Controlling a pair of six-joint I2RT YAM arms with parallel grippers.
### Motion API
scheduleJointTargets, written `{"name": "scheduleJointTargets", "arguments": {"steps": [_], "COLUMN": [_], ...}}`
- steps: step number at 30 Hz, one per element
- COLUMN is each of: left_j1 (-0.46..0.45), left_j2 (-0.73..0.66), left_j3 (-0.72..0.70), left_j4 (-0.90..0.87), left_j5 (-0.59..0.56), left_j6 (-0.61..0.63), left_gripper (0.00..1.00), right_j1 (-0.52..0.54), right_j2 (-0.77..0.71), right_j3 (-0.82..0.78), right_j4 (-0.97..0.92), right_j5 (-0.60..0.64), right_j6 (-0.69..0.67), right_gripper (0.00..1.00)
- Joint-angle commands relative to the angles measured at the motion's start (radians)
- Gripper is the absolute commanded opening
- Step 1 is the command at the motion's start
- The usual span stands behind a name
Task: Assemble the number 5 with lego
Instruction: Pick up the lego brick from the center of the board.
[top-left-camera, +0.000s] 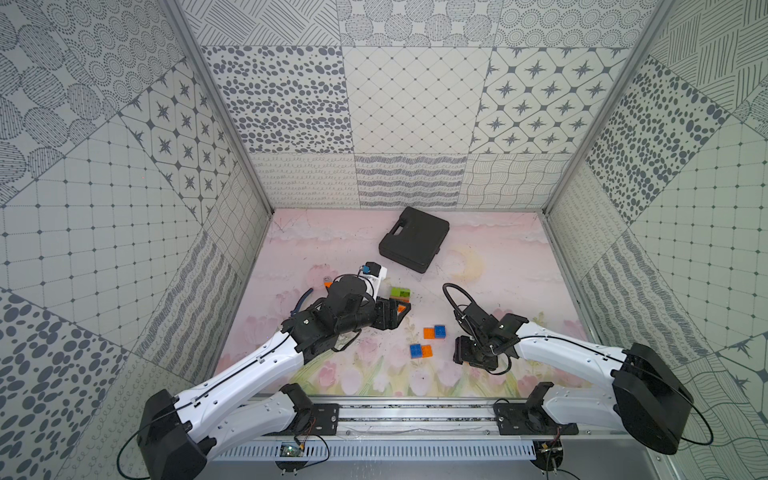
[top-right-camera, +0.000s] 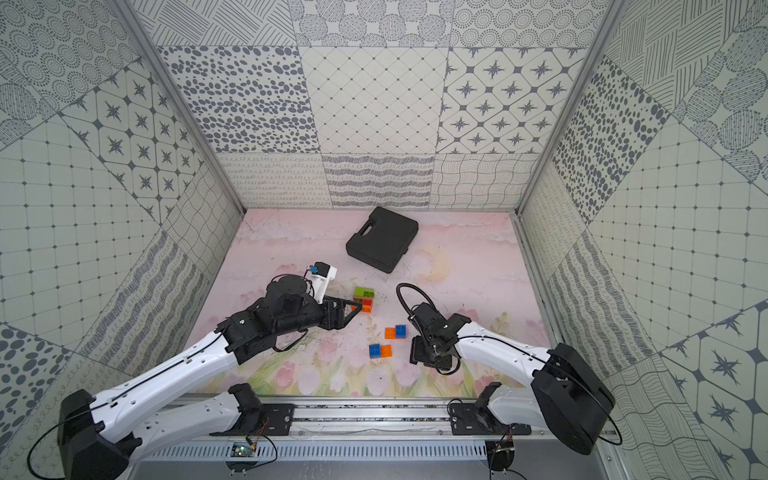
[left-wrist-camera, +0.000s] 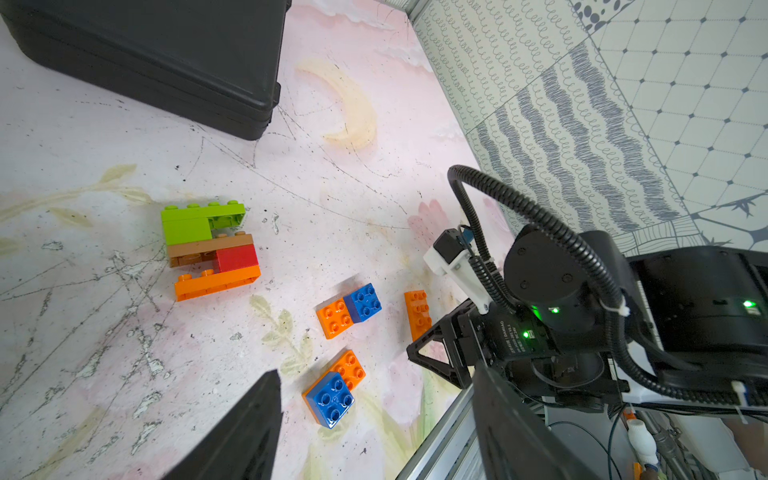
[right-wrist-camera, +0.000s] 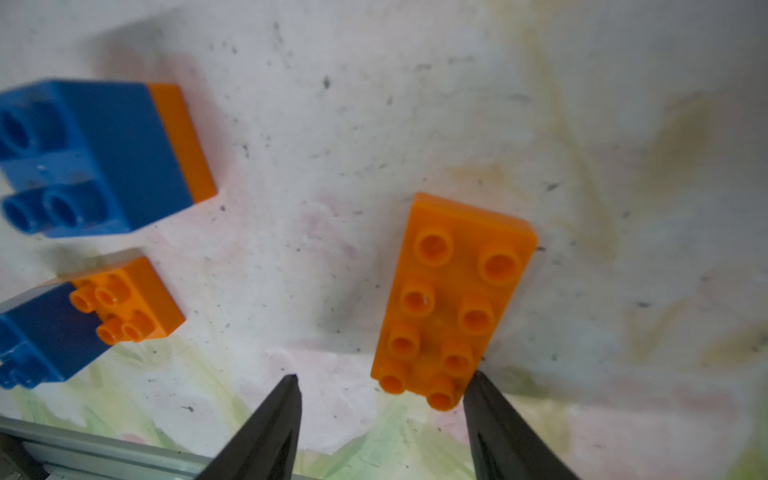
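The lego stack (left-wrist-camera: 210, 249) lies on its side in the middle of the flowered mat (top-left-camera: 498, 291). Its lime-green bricks are farthest, then brown, a red square and a long orange brick nearest. The left gripper (top-right-camera: 354, 311) stands open and empty just left of it. Nearer lie a far blue-on-orange pair (left-wrist-camera: 349, 309) and a near blue-on-orange pair (left-wrist-camera: 334, 388). To their right, the right gripper (right-wrist-camera: 385, 374) is spread open, with one fingertip (right-wrist-camera: 482, 386) touching a flat orange plate (right-wrist-camera: 453, 291).

Left hand (left-wrist-camera: 375, 369), right hand (right-wrist-camera: 385, 375), both spread.
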Motion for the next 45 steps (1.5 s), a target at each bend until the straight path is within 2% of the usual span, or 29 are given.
{"name": "scheduleJointTargets", "arguments": {"steps": [1,6,10,13,17,20,23,29,32,36,45], "left_j1": [-0.004,-0.004,-0.004,-0.004,-0.005,-0.015,-0.032,-0.052,-0.052,-0.05,-0.05], "left_j2": [-0.018,-0.041,-0.059,-0.055,-0.012,0.017,0.028,0.012,-0.014,-0.037,-0.049], "left_j3": [-0.006,-0.006,-0.012,-0.013,-0.001,0.009,0.012,0.004,-0.008,-0.014,-0.026], "left_j4": [0.016,0.001,-0.009,-0.004,0.006,0.003,-0.008,-0.039,-0.043,-0.064,-0.068], "left_j5": [-0.005,-0.017,-0.024,-0.01,0.032,0.029,0.002,-0.074,-0.124,-0.169,-0.205], "left_j6": [-0.005,-0.004,-0.003,0.004,0.009,0.006,0.003,0.006,0.008,0.017,0.006], "left_gripper": [0.76,0.76,0.76,0.76,0.76,0.77,0.78,0.89,0.99,1.0,1.0], "right_j1": [0.008,0.024,0.039,0.026,-0.011,-0.038,-0.037,-0.037,-0.039,-0.039,-0.041], "right_j2": [0.052,0.087,-0.048,-0.129,-0.09,-0.005,0.06,0.12,0.153,0.202,0.296], "right_j3": [0.02,0.094,0.126,0.11,0.135,0.168,0.18,0.171,0.172,0.188,0.198], "right_j4": [0.115,0.134,0.055,0.021,-0.065,-0.106,-0.069,0.005,0.019,0.007,0.022], "right_j5": [-0.046,-0.027,0.132,0.199,0.252,0.272,0.216,0.18,0.185,0.199,0.184], "right_j6": [0.008,-0.072,-0.135,-0.232,-0.335,-0.294,-0.255,-0.193,-0.18,-0.168,-0.152], "right_gripper": [0.66,0.66,0.67,0.72,0.8,0.87,0.9,0.87,0.86,0.81,0.79]}}
